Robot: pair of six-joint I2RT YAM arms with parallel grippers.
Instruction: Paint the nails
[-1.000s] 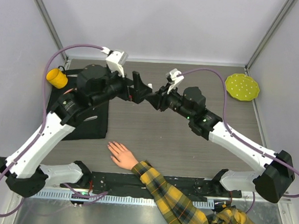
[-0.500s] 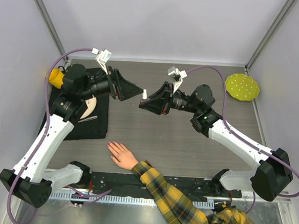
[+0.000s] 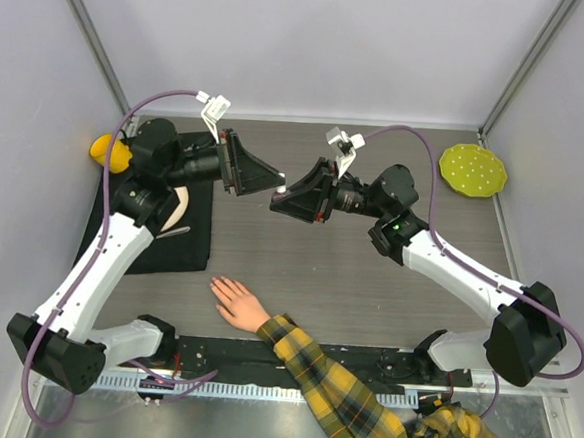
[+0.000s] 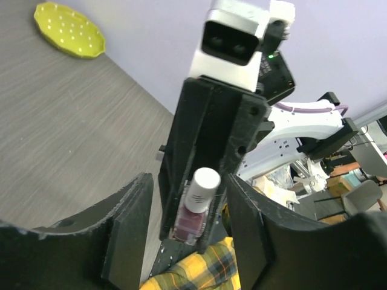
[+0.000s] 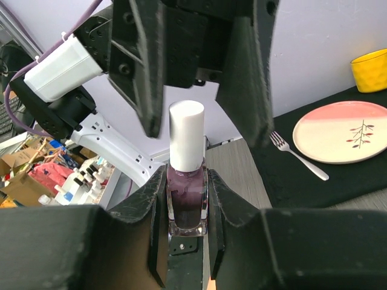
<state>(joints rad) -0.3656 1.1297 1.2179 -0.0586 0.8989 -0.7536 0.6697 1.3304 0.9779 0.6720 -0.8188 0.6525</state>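
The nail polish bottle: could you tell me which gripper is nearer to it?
Right. The right gripper clamps the bottle by its body; the left gripper is open, its fingers flanking the white cap without visibly touching.

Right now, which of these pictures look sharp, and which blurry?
Top external view: even, soft light, crisp throughout, the hand included. Left wrist view: its own jaws loom dark and soft; the bottle is sharper. Right wrist view: bottle sharp, cap free of glare.
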